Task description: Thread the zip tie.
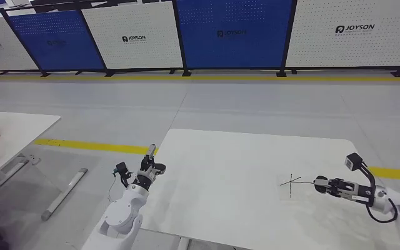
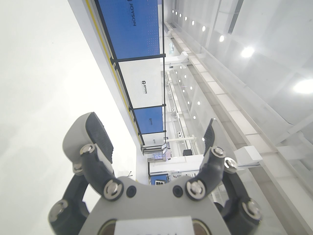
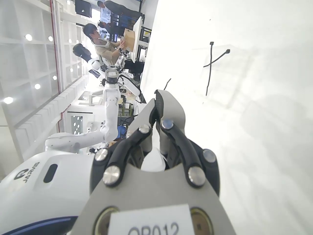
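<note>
Two hands: left hand (image 2: 152, 123) gapes; right hand (image 3: 156, 94) pinches zip tie (image 3: 167, 83).

White arms (image 1: 125, 215) — grey left gripper (image 2: 154, 128), right gripper (image 3: 156, 99), black links (image 2: 95, 167), seemingly steel screws (image 2: 111, 189).

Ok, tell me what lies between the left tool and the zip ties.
Nothing: the top view shows bare table all the way from the left tool at the table's edge to the crossed zip ties.

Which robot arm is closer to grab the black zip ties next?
Right. The right end effector sits just beside the crossed zip ties; the left end effector is far off at the opposite edge of the table.
</note>
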Available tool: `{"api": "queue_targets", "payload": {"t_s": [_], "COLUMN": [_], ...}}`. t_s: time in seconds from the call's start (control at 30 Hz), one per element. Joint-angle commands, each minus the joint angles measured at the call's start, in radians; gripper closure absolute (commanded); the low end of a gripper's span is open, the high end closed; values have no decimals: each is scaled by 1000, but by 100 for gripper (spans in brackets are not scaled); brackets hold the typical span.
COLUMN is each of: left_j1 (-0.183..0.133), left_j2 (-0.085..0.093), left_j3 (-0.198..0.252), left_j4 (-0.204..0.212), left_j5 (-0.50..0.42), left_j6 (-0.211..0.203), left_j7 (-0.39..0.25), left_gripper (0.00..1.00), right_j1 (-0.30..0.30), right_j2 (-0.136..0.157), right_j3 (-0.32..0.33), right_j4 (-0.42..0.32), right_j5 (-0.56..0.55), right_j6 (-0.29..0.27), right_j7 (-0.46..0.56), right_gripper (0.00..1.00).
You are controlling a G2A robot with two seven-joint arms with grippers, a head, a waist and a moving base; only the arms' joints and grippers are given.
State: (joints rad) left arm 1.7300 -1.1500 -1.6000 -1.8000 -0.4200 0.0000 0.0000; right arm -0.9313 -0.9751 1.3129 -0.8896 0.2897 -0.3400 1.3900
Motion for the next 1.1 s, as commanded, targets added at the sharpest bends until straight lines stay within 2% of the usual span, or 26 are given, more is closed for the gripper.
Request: {"api": "queue_targets", "payload": {"t_s": [0.0, 0.5, 0.67, 0.87, 1.07], "left_j1": [0, 0, 0, 0, 0], "left_j2": [0, 0, 0, 0, 0], "left_j3": [0, 0, 0, 0, 0], "left_j4": [0, 0, 0, 0, 0], "left_j5": [0, 0, 0, 0, 0], "left_j6": [0, 0, 0, 0, 0], "left_j7": [0, 0, 0, 0, 0], "left_gripper": [0, 0, 0, 0, 0], "right_j1": [0, 0, -44, -99, -102], "right_j2": [0, 0, 3, 8, 8], "right_j3": [0, 0, -7, -19, -20], "right_j4": [0, 0, -103, -249, -255], "right_j5": [0, 0, -31, -38, -38], "right_j6": [0, 0, 9, 53, 56], "right_j7": [0, 0, -52, -69, -71], "right_gripper": [100, 100, 100, 100, 100]}}
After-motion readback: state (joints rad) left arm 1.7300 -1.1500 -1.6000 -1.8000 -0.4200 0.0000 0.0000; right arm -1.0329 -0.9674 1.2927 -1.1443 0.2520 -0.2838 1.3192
